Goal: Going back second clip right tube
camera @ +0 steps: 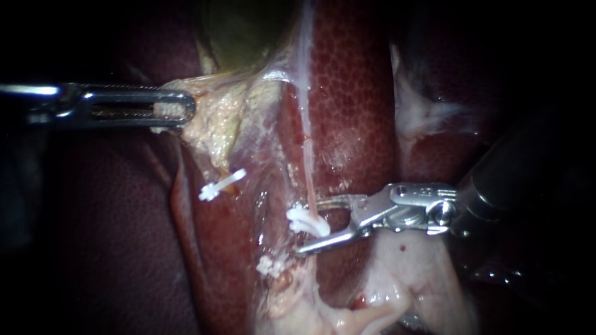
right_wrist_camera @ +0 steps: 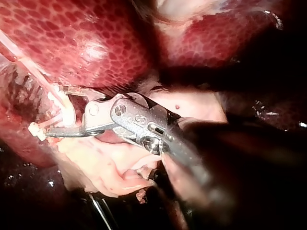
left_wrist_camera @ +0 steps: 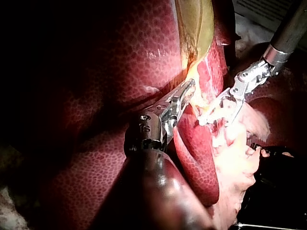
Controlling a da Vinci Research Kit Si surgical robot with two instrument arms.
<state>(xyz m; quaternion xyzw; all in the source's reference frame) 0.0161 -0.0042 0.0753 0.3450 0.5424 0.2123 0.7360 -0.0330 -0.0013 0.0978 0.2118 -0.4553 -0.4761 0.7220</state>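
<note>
The right instrument (camera: 308, 226) has its jaws spread wide, one on each side of a white clip (camera: 302, 217) that sits closed across the right tube (camera: 305, 133), a thin pale strand running down over the liver (camera: 354, 93). To back off well, I judge the jaws should stay spread and draw out straight along the shaft's own line, toward the right. That way neither tip hooks the clip or drags the tube sideways. The left instrument (camera: 183, 108) is pinched shut on pale yellow tissue (camera: 214, 118) just below the gallbladder (camera: 239, 34), and it should hold that pull steady. There are two instruments and three white clips: the one between the jaws, a second (camera: 221, 184) to its left, and a third (camera: 270, 265) lower down. I cannot tell which tube the third sits on.
</note>
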